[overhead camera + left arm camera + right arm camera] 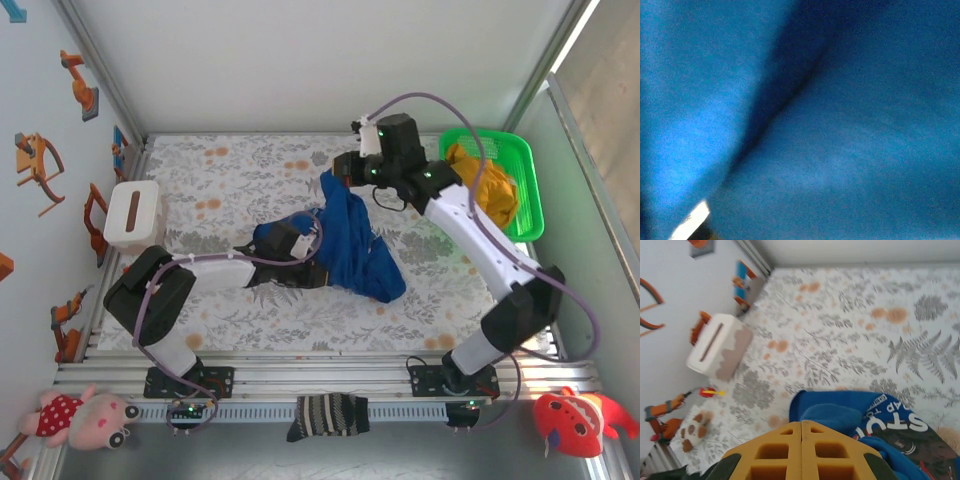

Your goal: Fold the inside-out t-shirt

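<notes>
The royal-blue inside-out t-shirt (355, 245) is pictured bunched at the middle of the floral-covered table (230, 180). 1 end is drawn up to a peak at the right gripper (801, 424), whose 2 yellow fingers (775, 452) are pressed together on the cloth beside the white lettering. The left gripper (296, 244) is sunk in the shirt's near-left folds, so whether its jaws are parted or closed cannot be told, while a mustard-yellow garment (485, 185) is seen in a green basket (530, 200) at far right.
</notes>
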Controlling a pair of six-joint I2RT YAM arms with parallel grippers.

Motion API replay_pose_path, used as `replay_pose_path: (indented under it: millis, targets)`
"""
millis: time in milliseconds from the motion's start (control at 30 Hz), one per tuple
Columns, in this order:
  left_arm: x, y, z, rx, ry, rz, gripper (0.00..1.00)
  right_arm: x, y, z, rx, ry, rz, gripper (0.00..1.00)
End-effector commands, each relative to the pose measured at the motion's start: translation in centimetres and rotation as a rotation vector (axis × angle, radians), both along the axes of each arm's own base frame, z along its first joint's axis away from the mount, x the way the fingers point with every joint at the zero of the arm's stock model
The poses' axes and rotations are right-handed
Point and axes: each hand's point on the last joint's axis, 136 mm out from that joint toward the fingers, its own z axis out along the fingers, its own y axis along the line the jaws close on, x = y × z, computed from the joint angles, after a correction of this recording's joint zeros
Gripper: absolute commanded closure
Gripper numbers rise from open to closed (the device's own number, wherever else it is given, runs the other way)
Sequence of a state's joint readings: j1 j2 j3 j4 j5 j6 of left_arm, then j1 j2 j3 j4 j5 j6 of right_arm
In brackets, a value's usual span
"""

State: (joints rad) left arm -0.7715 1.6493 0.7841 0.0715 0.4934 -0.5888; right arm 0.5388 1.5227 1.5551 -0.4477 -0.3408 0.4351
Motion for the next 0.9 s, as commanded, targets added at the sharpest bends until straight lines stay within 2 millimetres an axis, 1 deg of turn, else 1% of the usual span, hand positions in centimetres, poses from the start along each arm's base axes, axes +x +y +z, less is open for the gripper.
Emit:
replay_pose_path:
  millis: [0, 67, 100, 167, 233, 300, 333, 400, 467, 533, 700, 867]
  targets:
    - [1.3, -0.2, 4.3, -0.074, -0.086, 0.012, 0.69, -1.7, -1.0, 1.1, 0.055, -0.064, 0.001, 1.00]
    - [2.0, 0.2, 6.6, -0.108, -0.128, 0.040, 0.59, -2.8, -1.8, 0.6, 0.051, -0.076, 0.012, 1.00]
    - [2.4, 0.6, 8.2, -0.132, -0.160, 0.056, 0.55, -3.3, -2.2, 0.0, 0.049, -0.075, 0.023, 1.00]
    - [3.3, 1.4, 11.1, -0.180, -0.217, 0.092, 0.48, -4.3, -2.7, -0.9, 0.060, -0.074, 0.051, 1.00]
    - [4.0, 2.4, 14.3, -0.232, -0.283, 0.127, 0.43, -5.0, -3.2, -1.6, 0.071, -0.072, 0.066, 1.00]
    - [4.5, 2.9, 16.8, -0.277, -0.328, 0.142, 0.40, -5.4, -3.5, -2.4, 0.072, -0.058, 0.068, 1.00]
    - [4.7, 3.0, 18.2, -0.305, -0.348, 0.139, 0.39, -5.6, -3.6, -2.8, 0.072, -0.048, 0.068, 1.00]
    - [4.9, 2.8, 20.1, -0.348, -0.372, 0.124, 0.38, -5.8, -3.6, -3.3, 0.079, -0.034, 0.073, 1.00]
    - [5.1, 2.1, 21.2, -0.375, -0.370, 0.092, 0.38, -5.9, -3.6, -3.5, 0.090, -0.029, 0.069, 1.00]
    - [5.3, 1.0, 21.4, -0.402, -0.349, 0.053, 0.39, -6.0, -3.6, -3.6, 0.103, -0.025, 0.064, 1.00]
    - [6.2, -1.1, 20.6, -0.463, -0.286, 0.013, 0.41, -6.2, -3.8, -3.5, 0.118, -0.025, 0.051, 1.00]
    - [6.5, -2.8, 20.6, -0.509, -0.273, -0.014, 0.42, -6.2, -3.8, -3.3, 0.128, -0.022, 0.047, 1.00]
